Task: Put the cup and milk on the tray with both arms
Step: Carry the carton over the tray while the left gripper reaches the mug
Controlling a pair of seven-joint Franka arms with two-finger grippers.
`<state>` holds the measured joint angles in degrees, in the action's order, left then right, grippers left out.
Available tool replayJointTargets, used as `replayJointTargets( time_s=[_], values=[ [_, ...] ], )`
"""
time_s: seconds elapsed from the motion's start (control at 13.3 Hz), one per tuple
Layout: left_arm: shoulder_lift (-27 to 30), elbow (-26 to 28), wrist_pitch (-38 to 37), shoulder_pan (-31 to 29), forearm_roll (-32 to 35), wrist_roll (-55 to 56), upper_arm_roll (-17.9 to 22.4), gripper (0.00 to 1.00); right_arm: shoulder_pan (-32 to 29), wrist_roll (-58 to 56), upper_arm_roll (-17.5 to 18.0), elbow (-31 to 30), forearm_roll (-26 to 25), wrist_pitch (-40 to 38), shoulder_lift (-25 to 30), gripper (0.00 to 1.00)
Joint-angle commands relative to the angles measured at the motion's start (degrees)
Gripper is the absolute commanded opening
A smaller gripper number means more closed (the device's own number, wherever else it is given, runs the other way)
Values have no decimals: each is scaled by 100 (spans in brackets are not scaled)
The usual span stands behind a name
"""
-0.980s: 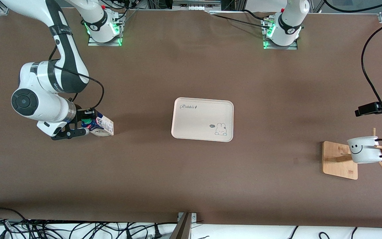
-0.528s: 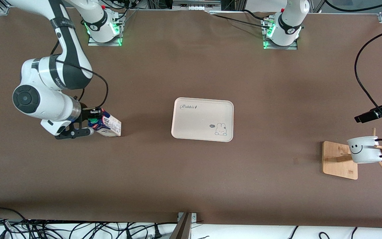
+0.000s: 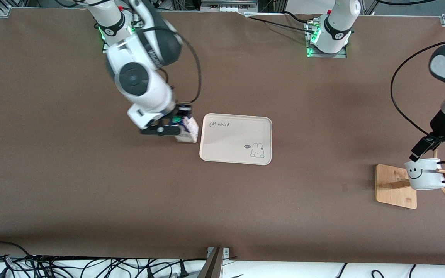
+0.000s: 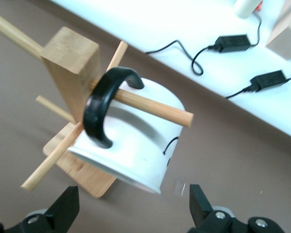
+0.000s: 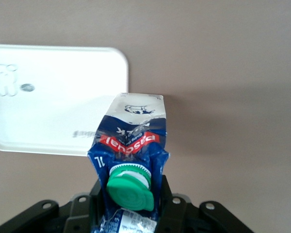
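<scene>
**Front view: carton carried beside the tray, cup on its rack**

Front view showed the right arm's black two-finger gripper (image 3: 176, 125) clamped on the small blue-and-white gable-top milk carton (image 3: 188, 130) with its round green screw cap (image 5: 130, 187). The carton hung tilted in that gripper, just beside the edge of the flat cream-beige rectangular tray (image 3: 236, 139) that faces the right arm's end of the table. In the right wrist view the fingers pressed the carton's sides near its top, and the tray (image 5: 53, 97) lay ahead of the carton (image 5: 131, 145), which partly overlapped it in that view.

The left arm's black gripper (image 3: 423, 148) was just above the white enamel-style mug with the black smiley face (image 3: 425, 174). The mug hung by its black loop handle (image 4: 104, 104) on a peg of the wooden rack (image 3: 395, 186). In the left wrist view the left gripper (image 4: 131, 213) had its fingers spread wide, with the mug (image 4: 131, 141) ahead of them, untouched.
</scene>
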<state>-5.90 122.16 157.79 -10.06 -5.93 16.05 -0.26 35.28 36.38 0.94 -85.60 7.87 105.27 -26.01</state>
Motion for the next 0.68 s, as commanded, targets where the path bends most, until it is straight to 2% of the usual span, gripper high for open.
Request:
replayJointTargets(
  time_s=[0.0,0.3,0.6],
  values=[
    [-103,282,1109,22,-110,-49,-106,100,155,334,-50,553,48,176,-527,46],
    [-771,291,2955,22,-101,-58,-123,100,523,791,-59,545,13,668,-817,46],
    [-825,299,3020,31,-101,-49,-132,100,612,809,-68,545,-93,810,-932,46]
  ],
)
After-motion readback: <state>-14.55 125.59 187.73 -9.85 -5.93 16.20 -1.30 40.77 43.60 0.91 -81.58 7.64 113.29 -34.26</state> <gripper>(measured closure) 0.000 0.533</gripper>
